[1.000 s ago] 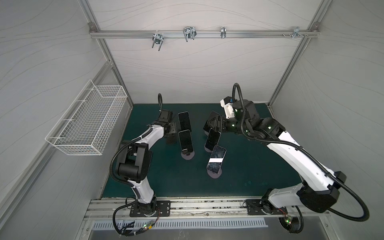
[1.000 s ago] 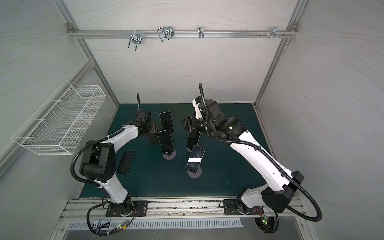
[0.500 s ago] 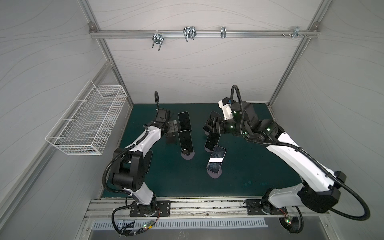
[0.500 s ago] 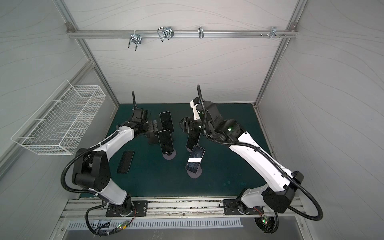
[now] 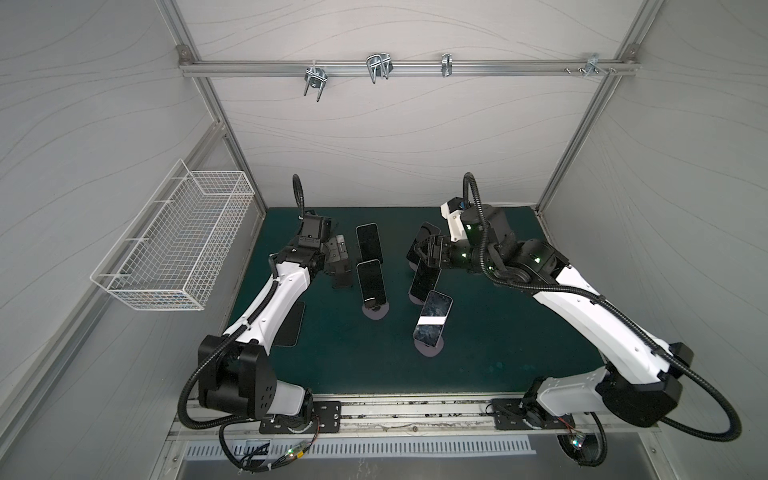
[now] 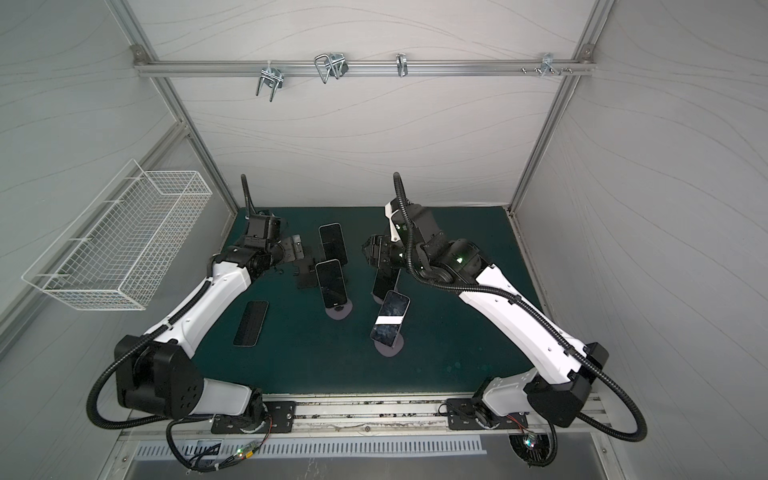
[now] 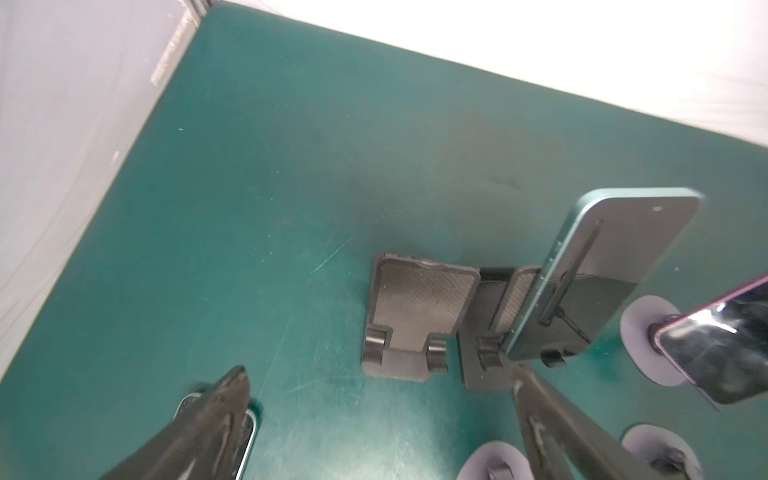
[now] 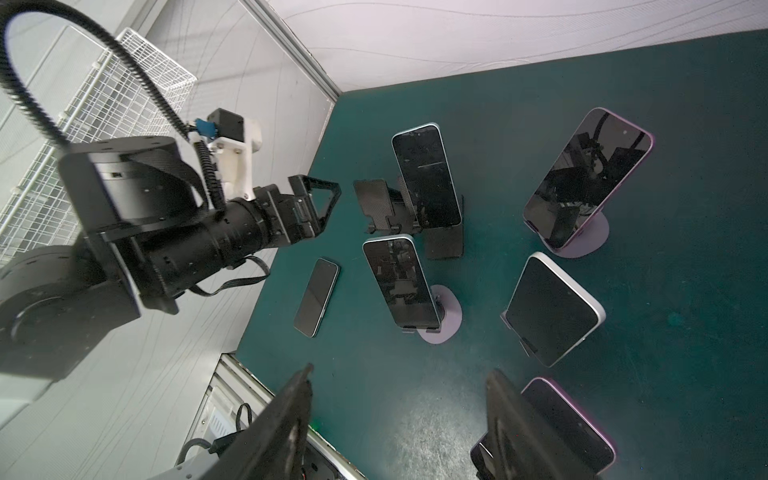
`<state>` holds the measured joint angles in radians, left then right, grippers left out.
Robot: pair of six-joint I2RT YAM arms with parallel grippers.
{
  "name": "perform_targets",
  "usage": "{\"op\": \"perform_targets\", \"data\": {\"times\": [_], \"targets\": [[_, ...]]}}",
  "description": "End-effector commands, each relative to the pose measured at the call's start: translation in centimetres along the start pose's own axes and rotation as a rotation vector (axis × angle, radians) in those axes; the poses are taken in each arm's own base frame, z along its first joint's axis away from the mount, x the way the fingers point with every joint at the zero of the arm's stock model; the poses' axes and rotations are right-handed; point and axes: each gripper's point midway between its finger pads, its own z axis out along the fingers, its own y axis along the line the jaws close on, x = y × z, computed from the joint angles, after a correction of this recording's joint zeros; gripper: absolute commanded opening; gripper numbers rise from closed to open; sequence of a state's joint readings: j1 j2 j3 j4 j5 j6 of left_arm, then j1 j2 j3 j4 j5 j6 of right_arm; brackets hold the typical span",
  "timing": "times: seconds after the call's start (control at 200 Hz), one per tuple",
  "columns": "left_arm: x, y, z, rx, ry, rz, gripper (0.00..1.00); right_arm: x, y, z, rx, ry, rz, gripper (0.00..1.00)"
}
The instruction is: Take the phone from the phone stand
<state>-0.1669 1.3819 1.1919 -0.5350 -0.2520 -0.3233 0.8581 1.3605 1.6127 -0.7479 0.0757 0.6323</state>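
No legible txt, labels, nos. anywhere

Soft, even light fills both top views, sharp but wide-angle stretched at the edges. The left wrist view is fairly sharp, its back wall (image 7: 540, 50) blown white; a phone (image 8: 586, 178) shows reflections in the right wrist view

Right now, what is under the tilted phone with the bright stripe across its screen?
A lilac round stand base shows under the phone, on the green mat. The phone covers the stand's neck.
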Motion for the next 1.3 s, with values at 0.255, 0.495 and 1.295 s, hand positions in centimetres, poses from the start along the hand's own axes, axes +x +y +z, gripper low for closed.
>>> {"op": "perform_targets", "data": {"times": [0.255, 0.495, 1.295], "targets": [[-4.2, -3.1, -14.5, 0.078, -0.193, 0.022, 0.97, 0.8, -0.8, -0.8, 0.043, 0.029, 0.030, 0.68], [-1.9, -2.8, -18.9, 0.249, -0.182, -0.125, 0.94, 3.6, -2.0, -1.0, 0.110, 0.108, 0.041, 0.68], [5.1, -6.1, -19.2, 0.485, 0.097, 0.118, 0.87, 9.5, -8.1, 1.0, 0.556, 0.087, 0.222, 0.75]]}}
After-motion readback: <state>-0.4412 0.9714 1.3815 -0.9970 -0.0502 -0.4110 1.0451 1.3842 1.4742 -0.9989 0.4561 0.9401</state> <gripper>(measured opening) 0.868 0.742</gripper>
